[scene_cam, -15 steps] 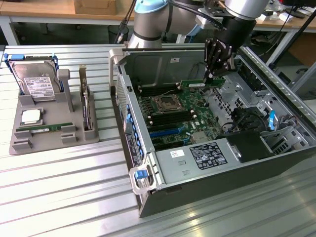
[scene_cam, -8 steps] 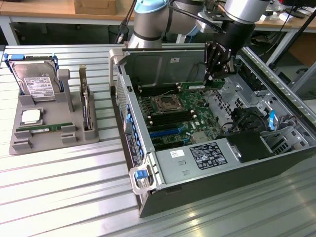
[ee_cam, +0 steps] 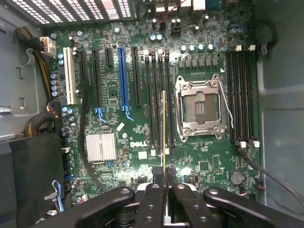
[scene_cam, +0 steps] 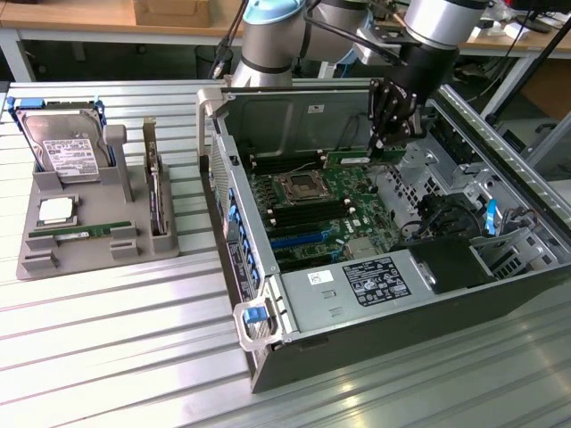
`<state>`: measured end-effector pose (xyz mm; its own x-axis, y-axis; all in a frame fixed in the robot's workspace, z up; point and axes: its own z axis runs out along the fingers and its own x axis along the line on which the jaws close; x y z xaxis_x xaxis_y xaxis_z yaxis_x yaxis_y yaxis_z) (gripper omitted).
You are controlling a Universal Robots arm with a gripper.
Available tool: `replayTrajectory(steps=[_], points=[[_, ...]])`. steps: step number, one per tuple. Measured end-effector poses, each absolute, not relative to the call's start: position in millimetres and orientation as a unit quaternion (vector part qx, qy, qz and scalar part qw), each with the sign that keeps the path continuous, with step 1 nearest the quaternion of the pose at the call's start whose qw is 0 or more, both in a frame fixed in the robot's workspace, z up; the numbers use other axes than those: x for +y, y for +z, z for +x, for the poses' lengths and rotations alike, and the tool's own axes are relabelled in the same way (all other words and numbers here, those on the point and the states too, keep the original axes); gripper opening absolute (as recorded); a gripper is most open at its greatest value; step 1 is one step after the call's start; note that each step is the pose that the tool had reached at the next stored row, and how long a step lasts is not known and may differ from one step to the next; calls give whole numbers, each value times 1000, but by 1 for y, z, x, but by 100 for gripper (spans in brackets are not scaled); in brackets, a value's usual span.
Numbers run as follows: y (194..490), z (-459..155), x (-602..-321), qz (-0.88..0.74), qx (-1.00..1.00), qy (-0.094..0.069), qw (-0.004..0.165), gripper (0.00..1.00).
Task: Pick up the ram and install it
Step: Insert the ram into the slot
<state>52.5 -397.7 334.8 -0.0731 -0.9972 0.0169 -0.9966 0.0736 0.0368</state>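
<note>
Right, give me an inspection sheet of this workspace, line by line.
Surface: ribbed silver metal table carrying an open black computer case.
Job's things: thin green ram stick held edge-down over the black memory slots of the green motherboard; not seated.
Clutter: grey parts tray holding a silver hard drive, a square silver processor chip and another green stick.
Grippers: black end effector shut on the ram stick.
Cables: black cable crossing the motherboard.
Surroundings: workbenches behind.

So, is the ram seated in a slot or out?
Out. The gripper holds the ram edge-on above the motherboard, not pressed into any slot.
</note>
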Motion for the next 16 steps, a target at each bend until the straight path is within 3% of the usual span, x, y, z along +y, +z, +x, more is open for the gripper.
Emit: replayTrajectory(steps=[16], points=[[315, 58, -398, 681, -732, -8, 19, 13]])
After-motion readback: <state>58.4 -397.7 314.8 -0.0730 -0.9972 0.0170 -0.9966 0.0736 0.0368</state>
